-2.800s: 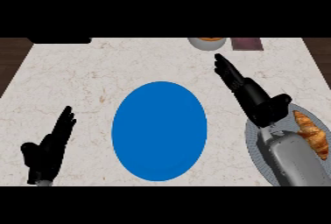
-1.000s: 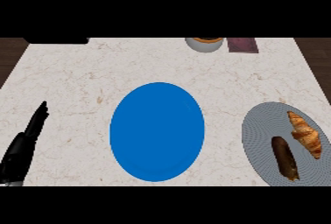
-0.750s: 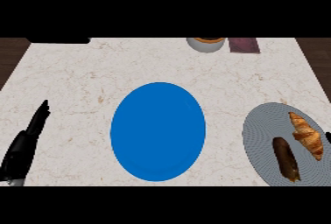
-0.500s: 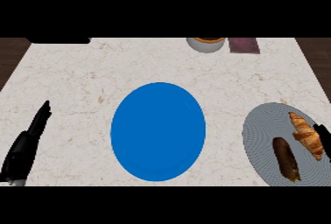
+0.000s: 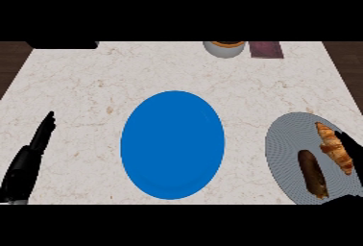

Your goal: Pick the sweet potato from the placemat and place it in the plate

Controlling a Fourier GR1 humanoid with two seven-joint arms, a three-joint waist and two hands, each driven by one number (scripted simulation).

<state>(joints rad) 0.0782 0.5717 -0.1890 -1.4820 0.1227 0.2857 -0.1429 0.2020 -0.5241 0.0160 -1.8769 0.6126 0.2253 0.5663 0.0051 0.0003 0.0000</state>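
Lower left of frame: left hand lies edge-on over the tabletop, fingers straight and together, holding nothing. Right edge: right hand only partly in frame, beside the croissant; cannot tell if open or closed. Sweet potato lies on the grey placemat, lower right, just left of the croissant. Blue plate at centre, bare. Top edge: grey bowl, dark purple item just right of it.
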